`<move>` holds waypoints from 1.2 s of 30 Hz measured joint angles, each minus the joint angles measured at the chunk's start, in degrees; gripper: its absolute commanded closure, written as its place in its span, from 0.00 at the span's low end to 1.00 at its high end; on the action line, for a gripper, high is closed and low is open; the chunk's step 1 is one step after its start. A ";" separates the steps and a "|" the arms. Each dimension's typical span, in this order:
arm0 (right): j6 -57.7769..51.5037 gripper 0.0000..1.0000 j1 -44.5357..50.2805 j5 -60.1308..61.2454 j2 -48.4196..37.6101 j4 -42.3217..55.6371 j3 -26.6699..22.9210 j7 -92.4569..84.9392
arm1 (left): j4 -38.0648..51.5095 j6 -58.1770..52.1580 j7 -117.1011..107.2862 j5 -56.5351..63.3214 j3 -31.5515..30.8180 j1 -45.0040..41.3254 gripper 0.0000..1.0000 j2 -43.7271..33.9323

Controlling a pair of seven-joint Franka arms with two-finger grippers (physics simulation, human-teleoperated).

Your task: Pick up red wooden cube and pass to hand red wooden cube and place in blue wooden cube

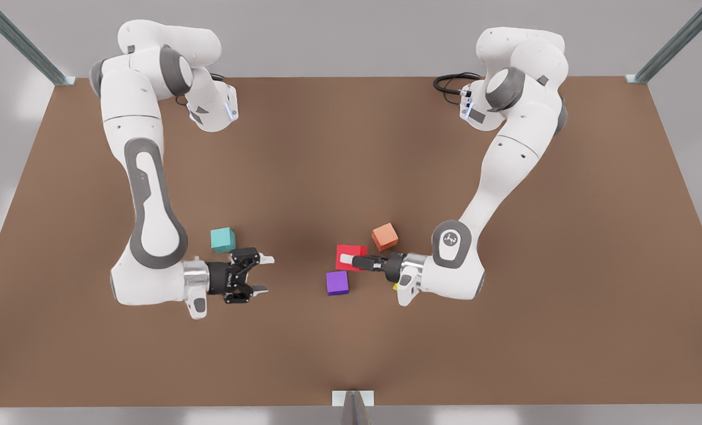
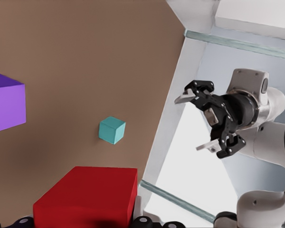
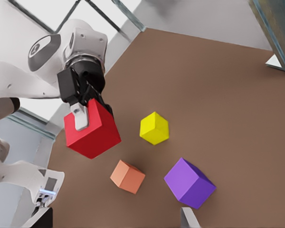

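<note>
Right now my left gripper (image 1: 346,260) is clamped on the red wooden cube (image 1: 351,254), one pale finger (image 3: 80,118) lying flat across a face of it, and the cube hangs clear of the brown table (image 1: 351,147) — the right wrist view shows it lifted above the other blocks. From my own left wrist camera the red cube sits hard against the fingers, with the purple cube (image 2: 4,102) close to one side and the blue wooden cube (image 2: 112,130) small and far across the table.

Below and around my held cube lie the distractors: the purple cube just beside it toward the front view's lower edge, the salmon-orange cube (image 1: 384,236) near on the other side, and a yellow cube (image 3: 154,128) mostly tucked under my wrist in the front view.

Across the gap, my right gripper (image 1: 262,274) waits with its fingers spread wide, holding nothing, turned toward me; the blue cube rests on the table just behind it.

I judge the pick-up done and the handover as the step in hand. Next I need to carry the cube across the middle, present a free pair of faces between those spread fingers — and let go only once they have closed.
</note>
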 measured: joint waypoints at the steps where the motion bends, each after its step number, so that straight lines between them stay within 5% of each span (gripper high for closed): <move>1: 1.20 0.00 0.36 1.93 -0.27 -1.40 0.00 -3.43 | -0.02 0.46 0.62 -0.48 -0.03 -0.03 0.40 0.00; 16: 8.24 0.00 4.24 21.55 -2.57 -13.71 2.18 -42.64 | 0.31 4.53 10.61 -8.28 -2.61 -0.07 0.40 1.23; 36: 11.37 0.00 6.61 28.28 -3.32 -17.02 5.02 -63.40 | 0.24 5.39 18.21 -10.10 -2.97 -0.06 0.40 1.53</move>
